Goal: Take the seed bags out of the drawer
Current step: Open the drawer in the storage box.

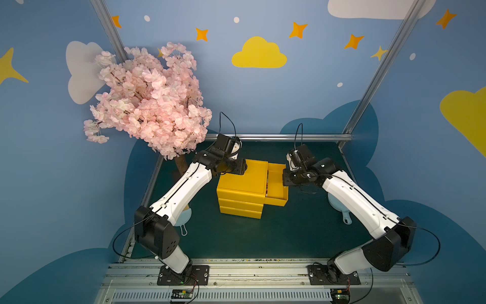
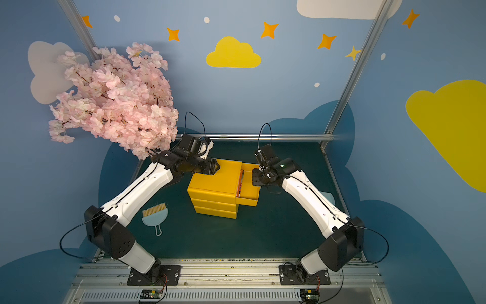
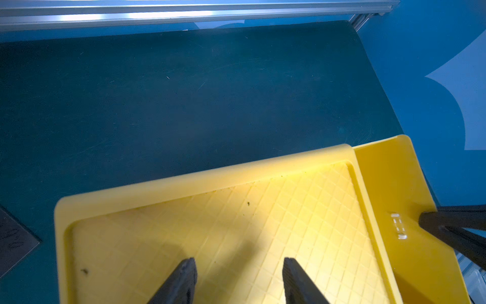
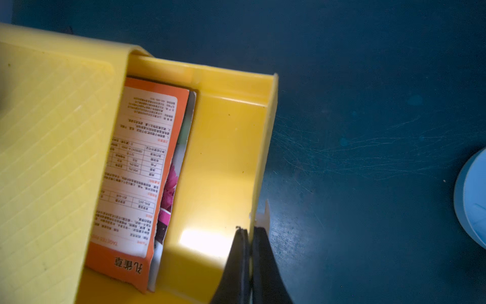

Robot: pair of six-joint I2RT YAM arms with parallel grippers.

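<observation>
At the middle of the green tabletop (image 1: 289,237), the right gripper (image 4: 252,231) is pinching the front wall of the half-open drawer (image 4: 226,147), jaws closed beside its white tab (image 4: 265,215). The seed bags (image 4: 139,171) are lying stacked at the drawer's back, partly under the cabinet (image 1: 242,179) top, their long axis running parallel to that front wall, across bare drawer floor from the pincer. The left gripper (image 3: 239,262), jaws apart and empty, is hovering over the cabinet top; the right arm is looking nearer.
</observation>
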